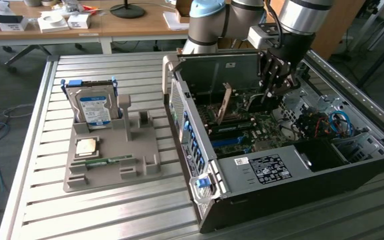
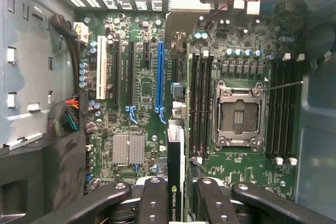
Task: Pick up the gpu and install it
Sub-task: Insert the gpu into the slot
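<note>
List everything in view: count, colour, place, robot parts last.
table: one, silver slats, under everything
computer case: one, dark, open, exterior view's right
motherboard: one, green, inside the case
tray: one, grey, exterior view's left
hard drive: one, silver, blue-white label, upright in the tray
processor chip: one, silvery, flat on the tray
memory stick: one, green, lying on the tray
gpu: one, dark, edge-on over the motherboard
arm: one, silver and blue, reaching into the case
gripper: one, black, shut on the gpu
</note>
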Controlling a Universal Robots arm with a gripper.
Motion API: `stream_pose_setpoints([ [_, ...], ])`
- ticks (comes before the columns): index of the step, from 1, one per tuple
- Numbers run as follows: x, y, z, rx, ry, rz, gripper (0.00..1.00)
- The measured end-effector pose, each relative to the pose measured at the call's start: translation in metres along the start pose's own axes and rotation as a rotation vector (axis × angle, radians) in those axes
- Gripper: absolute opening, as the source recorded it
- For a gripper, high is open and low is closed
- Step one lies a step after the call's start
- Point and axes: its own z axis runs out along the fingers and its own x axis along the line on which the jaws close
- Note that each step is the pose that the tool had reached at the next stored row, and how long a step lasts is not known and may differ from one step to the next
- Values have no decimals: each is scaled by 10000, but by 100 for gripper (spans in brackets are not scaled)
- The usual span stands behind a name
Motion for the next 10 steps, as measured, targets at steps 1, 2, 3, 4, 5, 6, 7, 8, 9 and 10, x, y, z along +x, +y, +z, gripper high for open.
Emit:
stream_pose_setpoints([
  [1, 0, 1, 17, 11, 1, 0, 26],
  [2, 0, 1, 34, 21, 1, -2, 26],
  [3, 0, 2, 51, 32, -1, -2, 26],
  [4, 1, 5, 68, 43, -1, -1, 26],
  [5, 1, 7, 84, 56, 1, -1, 26],
  [6, 1, 9, 103, 70, 0, -2, 26],
  [7, 1, 10, 119, 80, 0, -3, 26],
  [8, 1, 12, 134, 89, 2, -3, 26],
  [9, 2, 13, 149, 98, 2, -4, 26],
  [10, 2, 15, 164, 106, 1, -4, 26],
])
